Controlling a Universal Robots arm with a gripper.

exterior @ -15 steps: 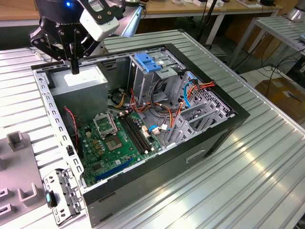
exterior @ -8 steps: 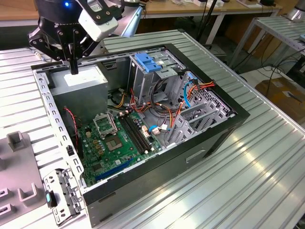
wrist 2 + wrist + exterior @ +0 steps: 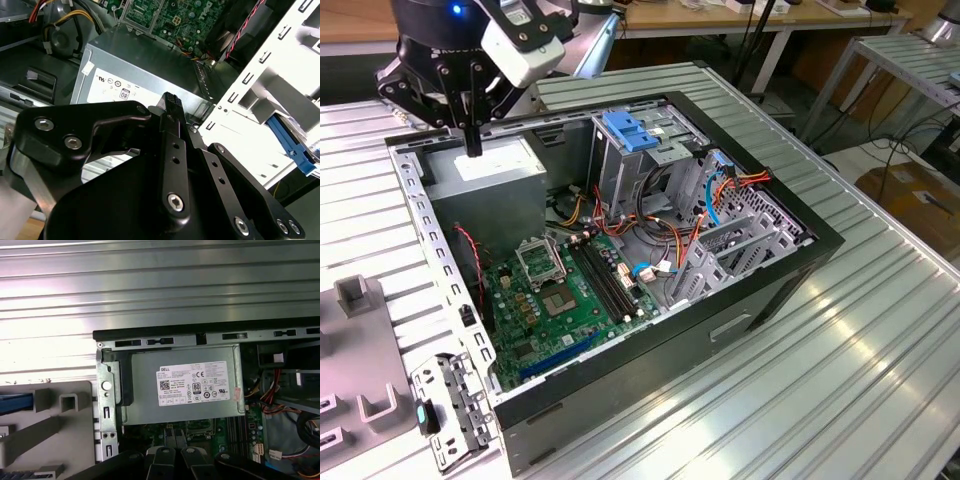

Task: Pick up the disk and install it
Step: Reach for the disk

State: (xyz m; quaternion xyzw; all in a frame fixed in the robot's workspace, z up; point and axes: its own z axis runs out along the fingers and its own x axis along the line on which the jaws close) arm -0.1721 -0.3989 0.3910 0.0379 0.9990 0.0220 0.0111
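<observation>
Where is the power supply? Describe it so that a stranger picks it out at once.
Start at the open black computer case on the ribbed metal table. In its corner beneath the black gripper sits the grey metal power supply box. Unlike the green motherboard beside it, it is a plain closed box with a white printed label on top.

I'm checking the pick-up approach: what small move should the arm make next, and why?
Probably carry the gripper sideways off the power supply toward the grey holder beside the case. The gripper hangs shut and empty over the power supply, while the disk, blue-framed, lies in that holder in the first wrist view.
</observation>
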